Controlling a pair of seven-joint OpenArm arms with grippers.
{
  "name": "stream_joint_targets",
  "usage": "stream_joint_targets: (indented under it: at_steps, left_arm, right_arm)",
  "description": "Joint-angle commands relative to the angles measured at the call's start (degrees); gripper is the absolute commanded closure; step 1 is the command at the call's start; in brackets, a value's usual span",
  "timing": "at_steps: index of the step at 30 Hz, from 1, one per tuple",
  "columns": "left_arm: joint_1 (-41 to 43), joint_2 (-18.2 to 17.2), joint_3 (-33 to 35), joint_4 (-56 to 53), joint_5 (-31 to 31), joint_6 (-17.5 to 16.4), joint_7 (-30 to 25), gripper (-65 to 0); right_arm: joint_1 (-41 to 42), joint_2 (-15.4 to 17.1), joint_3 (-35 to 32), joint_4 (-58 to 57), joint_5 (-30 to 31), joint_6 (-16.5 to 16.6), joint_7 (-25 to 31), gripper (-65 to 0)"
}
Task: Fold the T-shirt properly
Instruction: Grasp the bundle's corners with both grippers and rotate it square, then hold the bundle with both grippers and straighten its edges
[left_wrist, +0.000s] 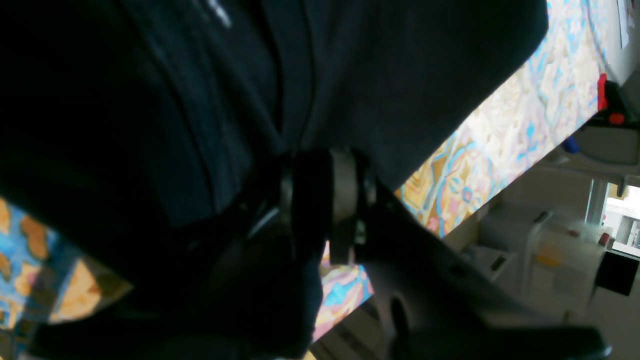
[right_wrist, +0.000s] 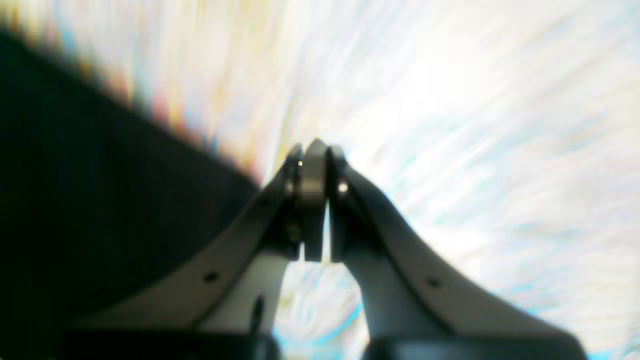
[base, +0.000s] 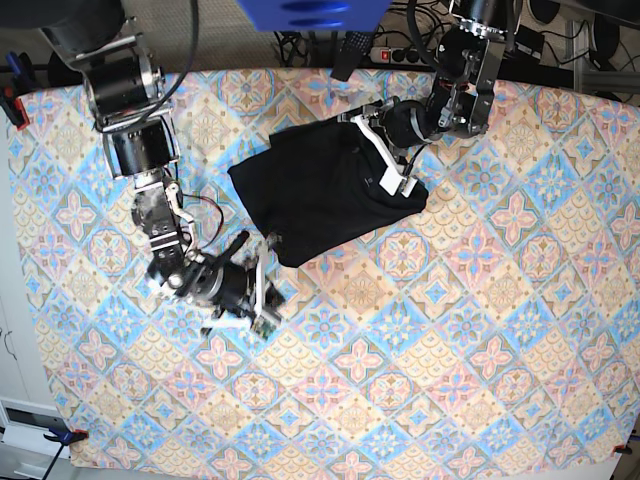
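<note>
The black T-shirt (base: 320, 190) lies partly folded on the patterned table, above the middle. In the left wrist view the T-shirt (left_wrist: 150, 100) fills most of the frame and drapes over my left gripper (left_wrist: 325, 190), whose fingers are closed on a fold of the cloth. In the base view my left gripper (base: 403, 187) sits at the shirt's right edge. My right gripper (right_wrist: 315, 165) is shut with nothing between its fingers; the T-shirt (right_wrist: 90, 200) lies dark at its left. In the base view my right gripper (base: 265, 295) is just below the shirt's lower left corner.
The patterned tablecloth (base: 450, 340) covers the whole table. Clamps hold its edge at the far left (base: 10, 100) and the bottom left corner (base: 60, 437). Cables and a power strip (base: 400, 50) lie behind the far edge. The right wrist view is motion-blurred.
</note>
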Motion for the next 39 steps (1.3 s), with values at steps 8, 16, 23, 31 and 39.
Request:
stream_joint_targets:
  at_steps: [8, 16, 23, 31, 39]
  left_arm:
    - [-0.1, -0.6, -0.2, 0.7, -0.1, 0.0, -0.6, -8.1]
    - [0.0, -0.7, -0.1, 0.7, 0.1, 0.0, -0.1, -8.1]
    - [-0.2, -3.9, 3.5, 0.7, 0.1, 0.0, -0.2, -8.1]
    - [-0.5, -5.9, 5.3, 0.7, 0.2, 0.0, -0.5, -7.9]
    - [1.3, -6.6, 5.2, 11.1, -0.2, 0.1, 0.0, -7.8]
  right_arm:
    - [-7.0, 0.5, 1.0, 11.3, -0.2, 0.2, -4.9, -0.6]
    - [-6.8, 0.2, -5.0, 3.2, -0.2, 0.2, -4.1, -0.4]
    - [-1.5, -2.7, -5.2, -13.0, -0.3, 0.2, 4.1, -0.4]
    - [-0.6, -3.0, -4.8, -11.8, -0.3, 0.2, 6.3, -0.3]
    - [-0.7, -1.6, -4.8, -1.3, -0.3, 0.2, 1.3, -0.3]
